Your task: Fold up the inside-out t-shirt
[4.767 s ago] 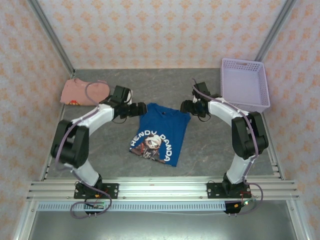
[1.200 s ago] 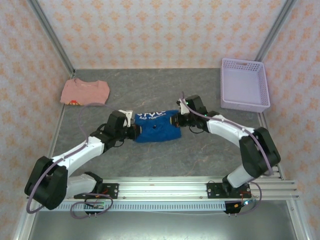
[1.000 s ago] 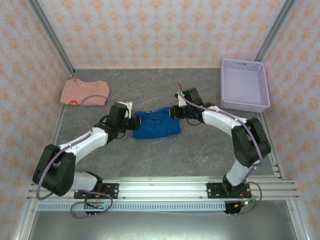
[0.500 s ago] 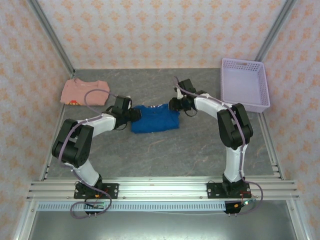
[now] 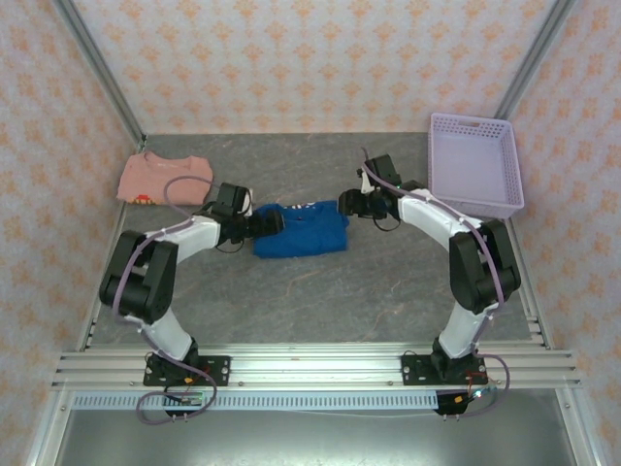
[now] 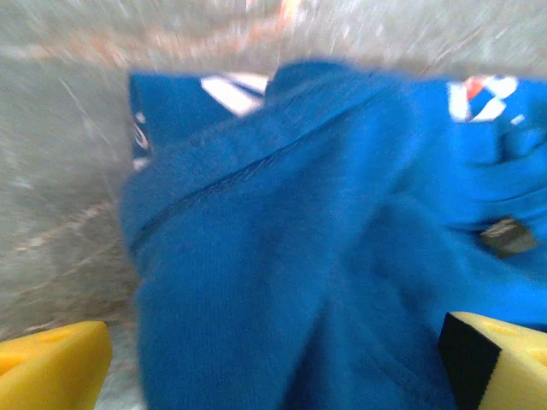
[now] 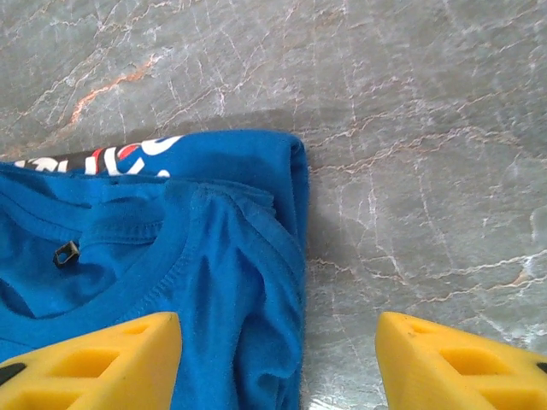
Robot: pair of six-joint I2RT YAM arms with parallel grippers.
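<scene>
Now the royal-blue cotton t-shirt (image 5: 299, 229) lay folded into a compact rectangle near the middle of the grey marble-patterned counter (image 5: 388, 291), with its neckline and a small dark tag (image 7: 66, 253) showing on top. The left gripper (image 5: 274, 223) sat at the shirt's left edge, its jaws spread wide, with blue cloth lying loose between the yellow fingertips (image 6: 51, 367). The right gripper (image 5: 345, 205) hovered at the shirt's right edge with jaws likewise spread, one over the cloth and the other over bare counter. A salmon-pink shirt (image 5: 165, 179) lay at the far left, and a lavender plastic basket (image 5: 475, 160) stood at the far right.
</scene>
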